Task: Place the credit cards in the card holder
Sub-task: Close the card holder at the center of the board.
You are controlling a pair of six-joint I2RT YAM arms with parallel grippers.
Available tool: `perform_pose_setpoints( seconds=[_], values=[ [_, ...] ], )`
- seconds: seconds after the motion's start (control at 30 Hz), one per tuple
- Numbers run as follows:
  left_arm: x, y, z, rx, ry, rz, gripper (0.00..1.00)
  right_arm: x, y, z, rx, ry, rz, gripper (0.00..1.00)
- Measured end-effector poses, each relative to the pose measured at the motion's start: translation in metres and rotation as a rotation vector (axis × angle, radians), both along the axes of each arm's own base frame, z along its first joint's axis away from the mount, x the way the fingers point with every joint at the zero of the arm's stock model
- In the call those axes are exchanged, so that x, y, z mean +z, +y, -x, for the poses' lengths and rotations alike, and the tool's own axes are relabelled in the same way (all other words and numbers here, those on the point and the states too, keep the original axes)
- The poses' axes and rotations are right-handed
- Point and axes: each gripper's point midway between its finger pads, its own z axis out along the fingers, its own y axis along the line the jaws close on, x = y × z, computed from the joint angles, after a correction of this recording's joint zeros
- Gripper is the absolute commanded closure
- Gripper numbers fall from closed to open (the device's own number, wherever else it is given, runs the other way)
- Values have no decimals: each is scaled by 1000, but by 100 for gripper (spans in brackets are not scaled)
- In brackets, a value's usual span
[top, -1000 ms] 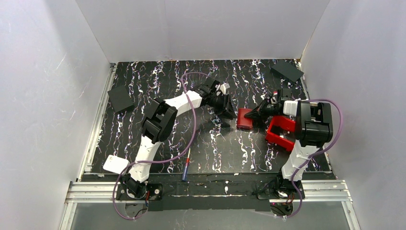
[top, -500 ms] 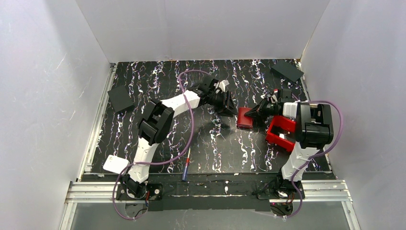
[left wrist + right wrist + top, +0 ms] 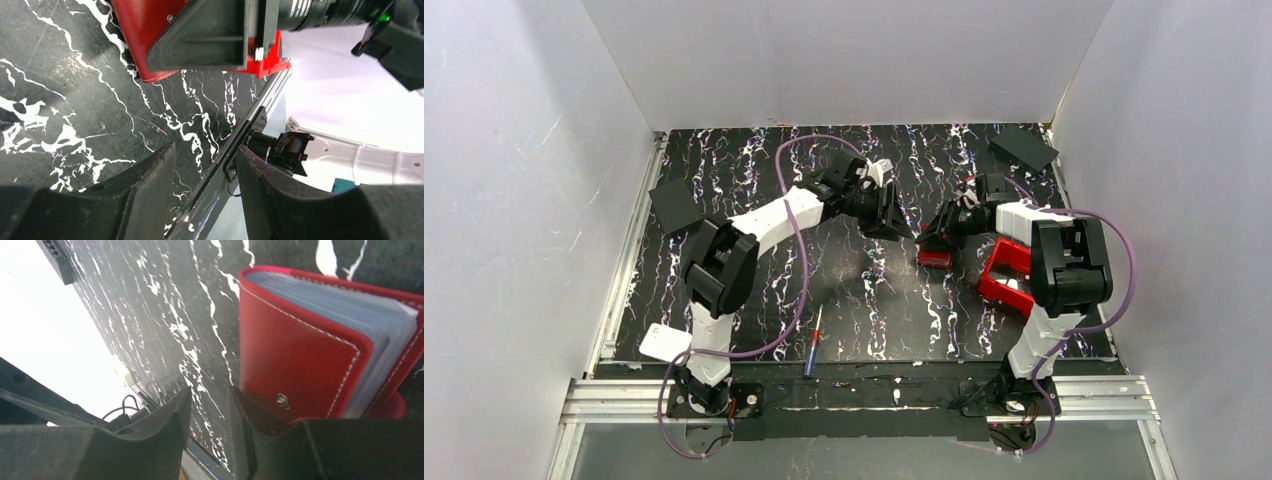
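Card holder (image 3: 295, 355) lies flat, red cover up, pockets stacked inside; right gripper (image 3: 210, 392) narrowly parted beside it, left gripper (image 3: 205, 150) half-spread, both empty.

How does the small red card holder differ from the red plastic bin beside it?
The stitched red folding card holder is clearly smaller than the red open-topped plastic bin. The holder is folded over grey-blue sleeves; the bin is an open shell. Both are red and rest on the black marbled table.

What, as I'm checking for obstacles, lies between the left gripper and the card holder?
The right gripper's fingers: the left wrist view shows them reaching over the card holder, near the left gripper.
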Motion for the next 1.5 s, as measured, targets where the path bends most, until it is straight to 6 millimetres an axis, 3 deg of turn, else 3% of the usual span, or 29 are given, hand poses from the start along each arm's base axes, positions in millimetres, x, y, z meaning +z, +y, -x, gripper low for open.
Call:
perform_pose_setpoints(
  seconds=[0.13,0.3,0.33,0.43,0.53,0.67,0.73,0.87,0.93,1.17,1.33,1.5],
  values=[
    [15,8,2,6,-28,16,50,26,-2,-16,25,-48,23,47],
    [9,13,3,11,-17,6,48,80,-17,-37,44,-221,136,39],
    [8,13,4,11,-13,5,48,91,-23,-41,42,-259,176,35],
    [9,11,3,11,-6,18,47,103,-45,-46,7,-307,321,9],
    [6,3,0,17,22,51,47,93,-68,-40,-38,-303,420,2],
    [-6,-4,-3,27,72,67,47,49,-86,-20,-70,-178,404,2],
    [-10,-4,-3,30,85,66,47,27,-89,-20,-68,-115,384,3],
    [-13,-2,0,28,86,60,47,2,-81,-24,-44,-81,339,16],
    [-18,3,6,24,94,47,47,-4,-73,-24,-24,-74,312,31],
    [-19,24,23,8,79,1,47,-16,-39,-23,27,-93,256,66],
    [-10,56,24,43,58,-7,46,-15,20,-9,118,-131,189,71],
    [-23,99,28,109,68,-72,44,-13,75,18,217,-155,113,73]
  ],
)
